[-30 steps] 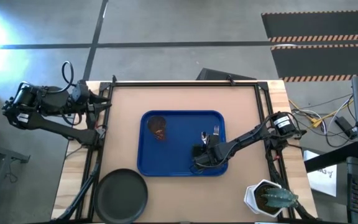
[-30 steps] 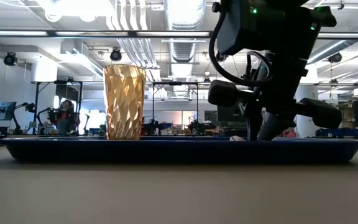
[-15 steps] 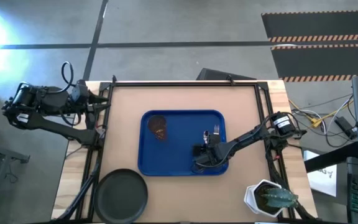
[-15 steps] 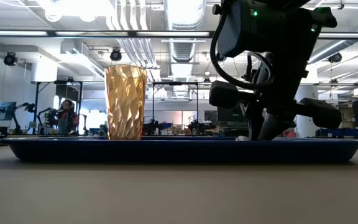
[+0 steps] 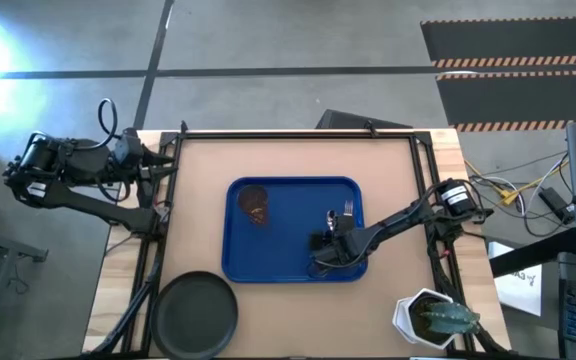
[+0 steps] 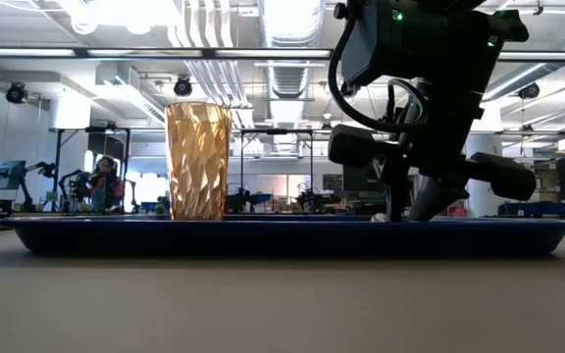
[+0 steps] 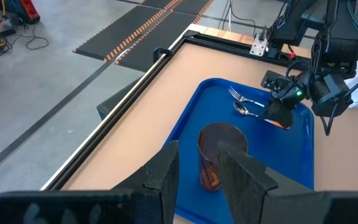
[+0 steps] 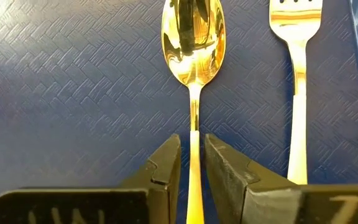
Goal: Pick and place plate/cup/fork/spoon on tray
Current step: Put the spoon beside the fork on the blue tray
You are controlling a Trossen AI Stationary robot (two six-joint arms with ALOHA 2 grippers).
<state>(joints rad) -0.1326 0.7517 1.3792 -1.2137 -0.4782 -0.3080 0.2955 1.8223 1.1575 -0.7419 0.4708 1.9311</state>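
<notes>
Right gripper (image 8: 192,171) fingers slightly parted astride shiny metal spoon (image 8: 192,43) handle, silver fork (image 8: 296,74) beside, on textured blue plastic tray (image 8: 73,93), left gripper (image 7: 197,168) parted, empty.

Bright, even indoor light fills every view. From above, strong white glare washes out the floor at the upper left corner, and shadows on the table (image 5: 288,160) are soft and faint. At table height, long ceiling light strips (image 6: 292,20) glow overexposed, the cup (image 6: 198,162) shines amber with light passing through it, and the right arm reads as a dark silhouette. In the right wrist view, the spoon (image 8: 192,37) mirrors bright reflections, and the near fingers look soft.
</notes>
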